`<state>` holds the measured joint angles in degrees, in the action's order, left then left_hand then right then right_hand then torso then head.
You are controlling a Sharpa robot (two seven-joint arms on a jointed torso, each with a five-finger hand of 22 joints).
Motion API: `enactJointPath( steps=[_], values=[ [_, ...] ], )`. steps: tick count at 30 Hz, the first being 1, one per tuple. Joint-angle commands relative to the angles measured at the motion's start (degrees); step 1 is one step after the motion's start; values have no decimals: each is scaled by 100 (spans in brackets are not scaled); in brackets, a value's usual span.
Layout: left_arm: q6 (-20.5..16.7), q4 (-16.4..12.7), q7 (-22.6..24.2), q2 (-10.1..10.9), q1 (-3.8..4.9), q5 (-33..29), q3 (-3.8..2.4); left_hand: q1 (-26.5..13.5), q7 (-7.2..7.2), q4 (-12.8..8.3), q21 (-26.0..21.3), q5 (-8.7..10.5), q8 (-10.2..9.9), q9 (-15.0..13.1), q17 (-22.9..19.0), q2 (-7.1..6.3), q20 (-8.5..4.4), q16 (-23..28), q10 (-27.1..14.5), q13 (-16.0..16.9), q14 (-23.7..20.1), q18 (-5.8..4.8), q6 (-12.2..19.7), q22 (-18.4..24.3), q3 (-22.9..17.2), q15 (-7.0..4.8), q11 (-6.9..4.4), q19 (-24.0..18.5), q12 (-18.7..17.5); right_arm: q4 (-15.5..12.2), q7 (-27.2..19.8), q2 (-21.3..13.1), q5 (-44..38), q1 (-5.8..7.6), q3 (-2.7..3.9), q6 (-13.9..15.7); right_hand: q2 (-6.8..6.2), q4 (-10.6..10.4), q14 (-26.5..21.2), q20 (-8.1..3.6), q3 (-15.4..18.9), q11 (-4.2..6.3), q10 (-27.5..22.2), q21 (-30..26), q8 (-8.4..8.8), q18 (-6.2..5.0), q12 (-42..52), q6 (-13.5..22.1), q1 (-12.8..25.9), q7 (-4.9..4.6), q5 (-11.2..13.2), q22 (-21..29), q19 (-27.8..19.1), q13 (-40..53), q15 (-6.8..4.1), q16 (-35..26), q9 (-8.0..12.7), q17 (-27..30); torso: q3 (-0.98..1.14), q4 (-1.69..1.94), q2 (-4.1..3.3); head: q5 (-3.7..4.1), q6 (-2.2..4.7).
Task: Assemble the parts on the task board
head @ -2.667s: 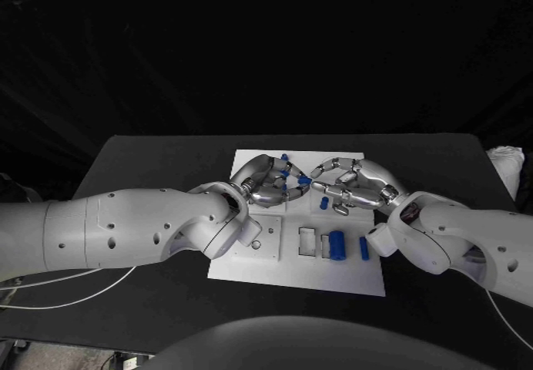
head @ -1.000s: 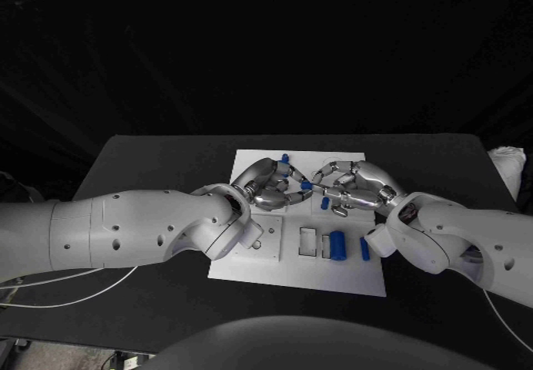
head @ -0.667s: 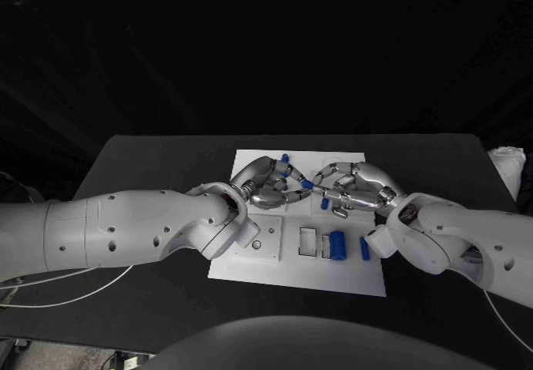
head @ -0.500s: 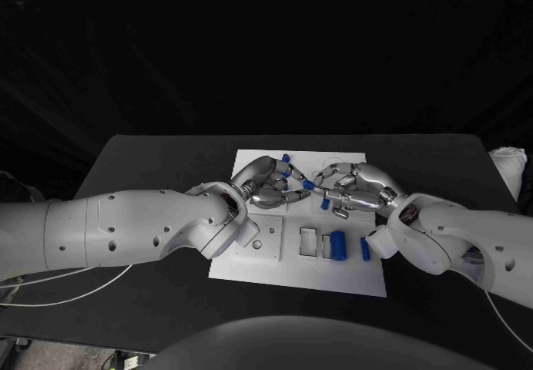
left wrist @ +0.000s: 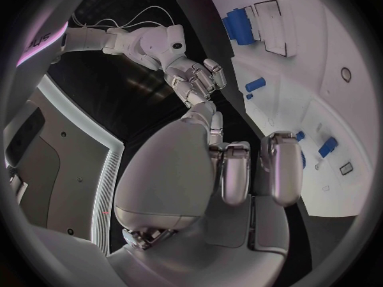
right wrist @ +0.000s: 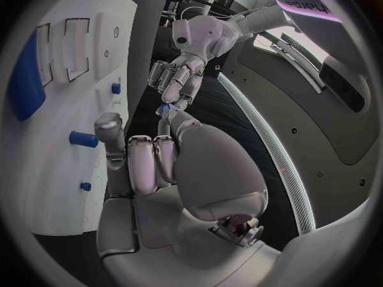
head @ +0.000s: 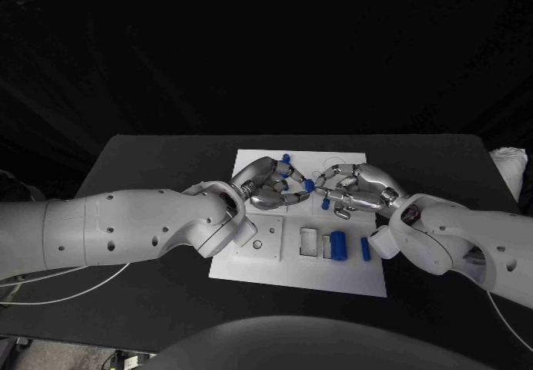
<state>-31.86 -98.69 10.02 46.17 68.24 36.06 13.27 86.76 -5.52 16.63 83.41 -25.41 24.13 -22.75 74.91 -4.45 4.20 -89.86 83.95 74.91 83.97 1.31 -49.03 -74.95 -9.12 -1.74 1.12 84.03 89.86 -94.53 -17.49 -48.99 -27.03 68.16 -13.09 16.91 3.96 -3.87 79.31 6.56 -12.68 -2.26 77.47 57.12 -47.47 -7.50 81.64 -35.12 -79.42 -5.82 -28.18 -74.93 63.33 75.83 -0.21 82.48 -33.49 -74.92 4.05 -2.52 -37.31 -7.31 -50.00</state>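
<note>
Task board (head: 298,270): we see the white plate in the middle of the black table (head: 155,166); both hands are over its far half.

Left hand (head: 266,183): we see it over the far half of the board, at about 11 o'clock from the board's middle. Its fingers are curled around a small blue part (head: 284,183), and we read this as a hold. In the right wrist view the same hand (right wrist: 175,80) has a small blue piece at its fingertips.

Right hand (head: 353,189): it is at about 1 o'clock from the board's middle, with the fingers curled in and their tips very close to the left hand. A small blue piece (head: 309,185) sits between the two hands. We cannot tell if the right hand holds it.

Loose part (head: 326,203): a short blue peg lies on the board, just under the right hand.

Near parts: a wide blue block (head: 337,244) and a narrow blue bar (head: 364,247) lie side by side at 5 o'clock on the board, beside two pale rectangular slots (head: 308,240).

Far-edge part (head: 286,158): a small blue piece stands at 12 o'clock, just behind the left hand.
</note>
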Motion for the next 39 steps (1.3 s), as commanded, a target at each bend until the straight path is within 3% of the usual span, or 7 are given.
enactJointPath(
  steps=[1,8,17,25,31,32,39],
  values=[
    [251,0,-89,2,3,103,-4,-52,-55,5,-43,26,-62,59,1509,-32,64,-14,605,1509,603,51,-2,-1260,62,38,44,61,14,1,-23,-5,24,-6,-1,-109,-17,-15,-48,-15,-37,3,-16,-17,-32,32,-17,-36,-18,-15,12,-549,-43,-133,7,-20,8,-317,1,0,2,9,0],
    [181,25,-206,20,3,270,-4,-205,-88,11,-81,79,-178,203,1509,-16,99,-14,605,1509,603,61,25,-1248,185,67,76,34,14,1,-24,-16,30,-7,-1,-124,-20,-17,-49,-14,-40,3,-16,-18,-32,32,-16,-37,-16,-14,24,-549,-47,-132,9,-20,8,-317,0,3,-1,4,0],
    [-91,99,-526,50,3,923,-4,-606,-91,13,-56,571,-189,333,1509,12,99,-14,605,1509,603,58,140,-1256,499,52,60,63,14,9,-19,-20,30,-8,-1,-178,-25,-14,-49,-13,-48,3,-14,-16,-32,33,-15,-37,-20,-14,47,-550,-49,-129,10,-20,8,-320,-1,5,1,-7,0],
    [-138,157,-828,111,4,1228,-4,-260,-51,-33,-50,329,-20,347,1509,126,97,-14,605,1509,603,57,-10,-1259,435,48,52,73,14,14,20,-97,-56,-9,-1,-108,-42,5,-32,-9,-75,-11,-8,-38,18,28,-9,-15,-41,-31,98,-544,-79,-120,13,-5,41,-343,0,1,0,-15,0],
    [-284,97,-750,207,8,1799,-4,70,0,-37,59,261,109,370,1509,162,62,-14,605,1509,603,30,-130,-1296,367,8,4,161,14,-43,185,-301,-828,11,-1,129,-140,20,86,35,-101,-107,51,-3,674,25,53,6,-7,-150,544,-539,-60,-52,65,81,534,-451,-1,4,-1,-46,0],
    [-308,82,-734,224,10,1936,-4,115,10,-34,100,325,122,378,1509,169,57,-14,605,1509,603,19,-150,-1310,348,0,-4,192,14,-63,239,-352,-1134,21,-1,174,-198,59,182,41,-113,-123,105,115,974,35,89,-228,-16,-134,652,-564,52,-7,41,147,796,-531,-2,3,-2,-51,0],
    [-361,-5,-699,320,24,2751,-5,255,31,-11,245,565,152,435,1509,160,31,-14,605,1509,603,-19,-201,-1359,251,-24,-27,301,14,-314,715,-673,-3983,135,0,360,-496,207,870,-136,-71,194,520,890,2104,175,316,-837,-63,103,1025,-768,745,404,-163,617,1564,-1272,-1,-3,4,-67,0]
  ],
)
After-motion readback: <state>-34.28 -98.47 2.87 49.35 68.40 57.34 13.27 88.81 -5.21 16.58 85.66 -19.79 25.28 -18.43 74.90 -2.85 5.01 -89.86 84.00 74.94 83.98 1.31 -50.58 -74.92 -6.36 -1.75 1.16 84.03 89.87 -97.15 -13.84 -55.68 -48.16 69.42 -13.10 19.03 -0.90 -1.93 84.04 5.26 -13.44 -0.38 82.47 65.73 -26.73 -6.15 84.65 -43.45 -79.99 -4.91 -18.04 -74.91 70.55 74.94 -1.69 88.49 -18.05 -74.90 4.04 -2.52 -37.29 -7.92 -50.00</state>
